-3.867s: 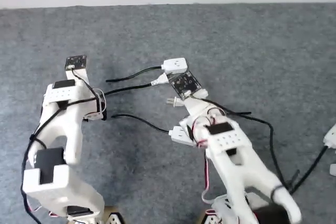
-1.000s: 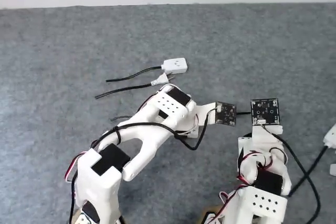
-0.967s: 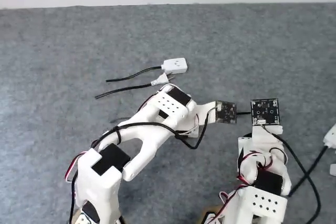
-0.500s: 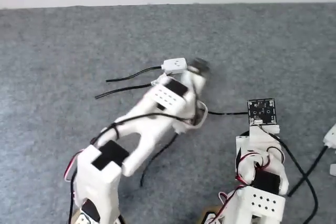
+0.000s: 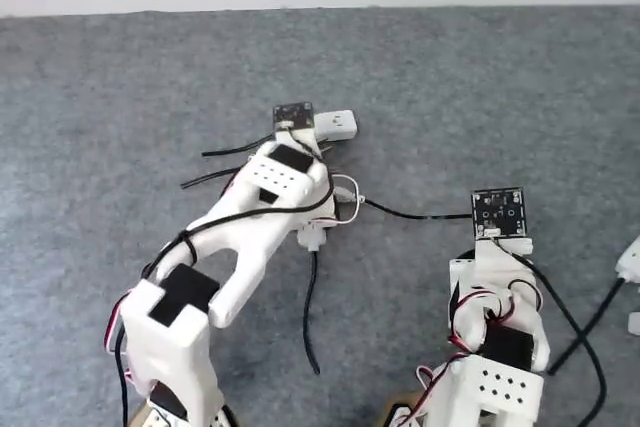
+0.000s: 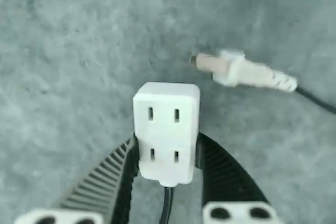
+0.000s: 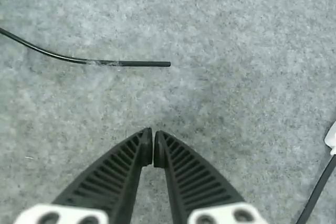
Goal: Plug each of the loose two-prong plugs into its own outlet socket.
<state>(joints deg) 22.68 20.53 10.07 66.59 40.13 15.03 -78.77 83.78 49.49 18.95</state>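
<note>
In the left wrist view my left gripper (image 6: 168, 142) is shut on a white outlet block (image 6: 167, 114) with two sockets facing the camera, held just above the grey carpet. Its black cord (image 5: 311, 307) trails back beside the left arm (image 5: 280, 172). A loose white two-prong plug (image 6: 247, 72) lies on the carpet a short way beyond the block, prongs pointing sideways. A second white outlet (image 5: 338, 125) lies beside the left wrist in the high view. My right gripper (image 7: 153, 148) is shut and empty, low over bare carpet.
A black cord (image 7: 105, 62) ends on the carpet ahead of the right gripper, and another black cord (image 5: 415, 214) runs between the arms. White pieces with a dark cable (image 5: 630, 259) sit at the right edge. Two cords (image 5: 225, 165) lie left of the left wrist.
The left arm has swung from the left in toward the middle of the table and now holds the outlet block with its cord trailing. The right arm has moved to the right and risen a little.
</note>
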